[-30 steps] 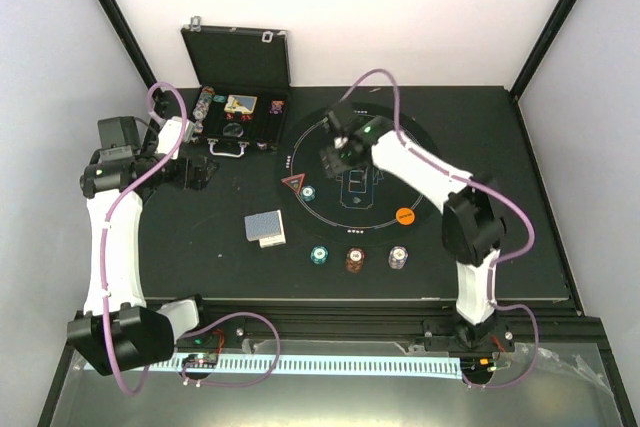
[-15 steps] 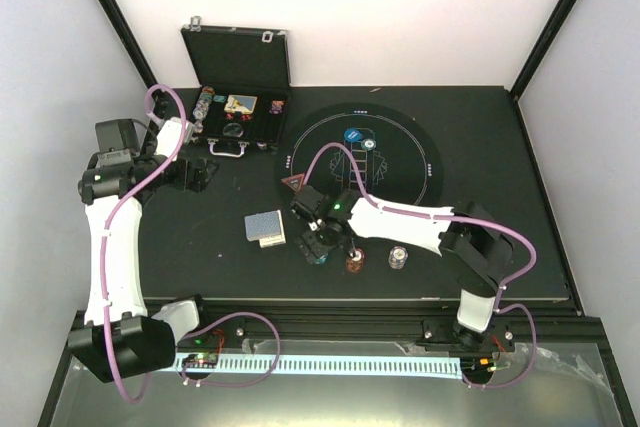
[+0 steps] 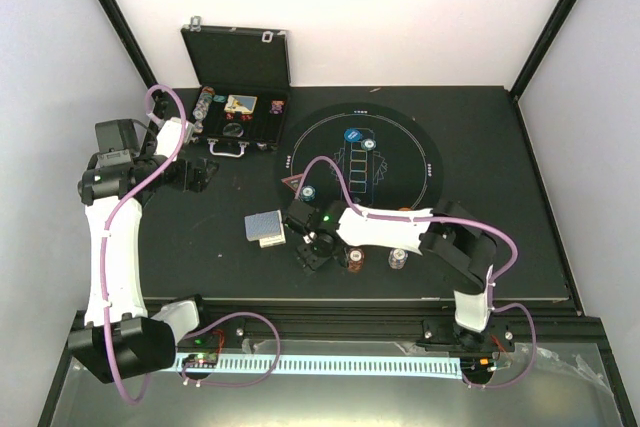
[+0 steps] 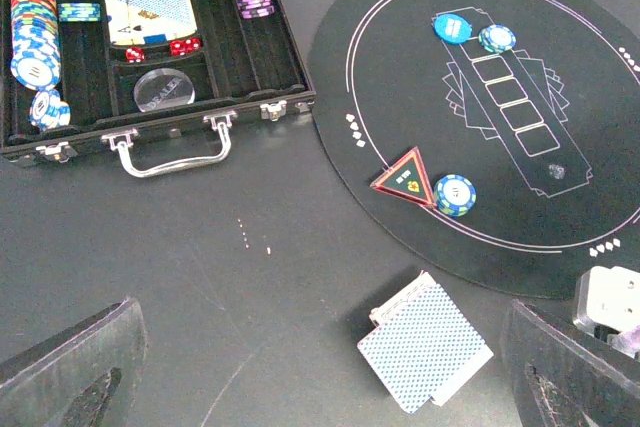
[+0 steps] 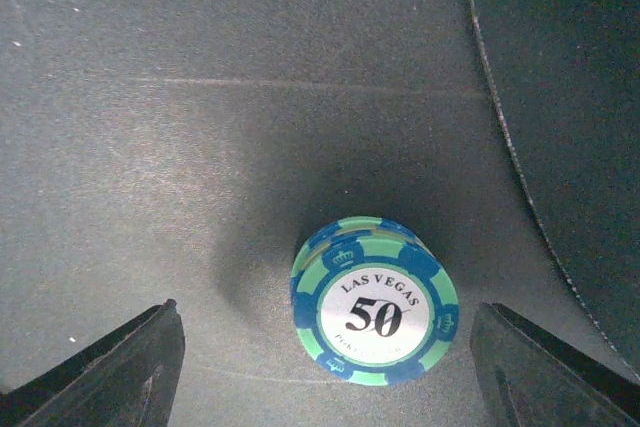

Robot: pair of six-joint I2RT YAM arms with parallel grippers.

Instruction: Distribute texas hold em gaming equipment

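Teal chip stack, its top chip marked 50, sits on the bare table just outside the near left edge of the round black mat. The right gripper hangs directly over it, fingers spread to either side and touching nothing. Along the mat's same near edge, to the right, stand a red-brown stack and a white stack. Just left of the mat lies a blue-backed deck of cards. On the mat's left side a red triangle marker rests just beside a blue-and-white chip. Toward the mat's far side a blue disc lies next to another chip. Well left of the mat the left gripper hovers spread wide and empty. Beyond it, a black case lies open with chips inside.
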